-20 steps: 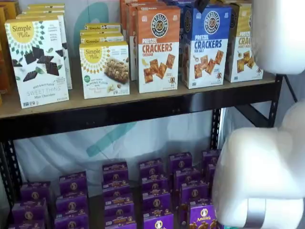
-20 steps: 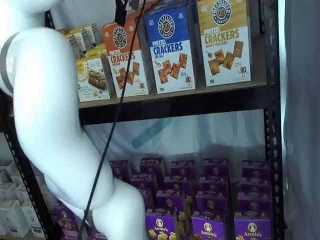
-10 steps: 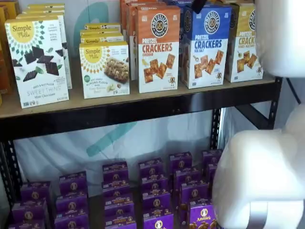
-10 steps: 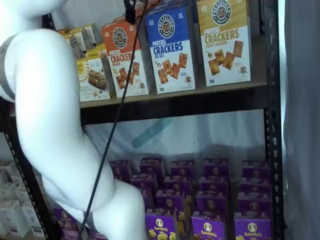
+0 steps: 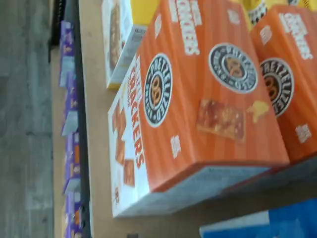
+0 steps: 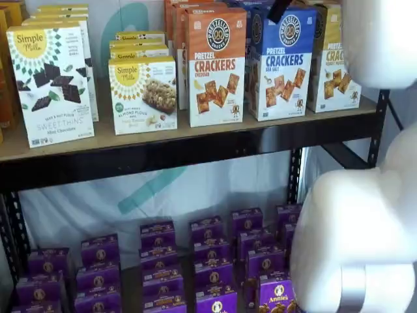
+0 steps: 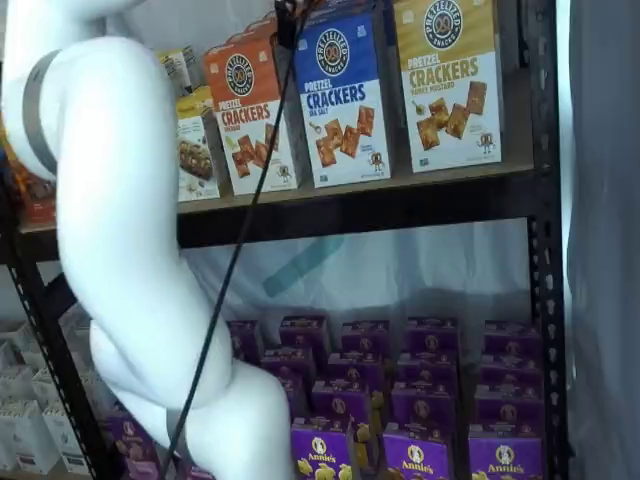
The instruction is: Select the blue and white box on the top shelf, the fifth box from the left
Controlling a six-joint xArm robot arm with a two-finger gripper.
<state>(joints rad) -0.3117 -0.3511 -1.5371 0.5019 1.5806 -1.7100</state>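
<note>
Blue-topped, white-bottomed cardboard cracker box on tan wooden top shelf; black gripper finger tip above, holding nothing.
Jaw gap hidden, likely wide; could catch neighbouring orange-topped cardboard cracker box.

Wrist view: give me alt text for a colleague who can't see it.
An orange cracker box fills the frame, seen from above on the tan shelf board. A corner of the blue and white box shows beside it; purple boxes sit below.

Printed cardboard on raw board and black steel

The blue and white box and the orange Cheddar box are smooth printed cardboard with a slight sheen. The top shelf is matt, light-tan wood, fronted by a black painted metal beam. The robot arm is glossy white plastic.
</note>
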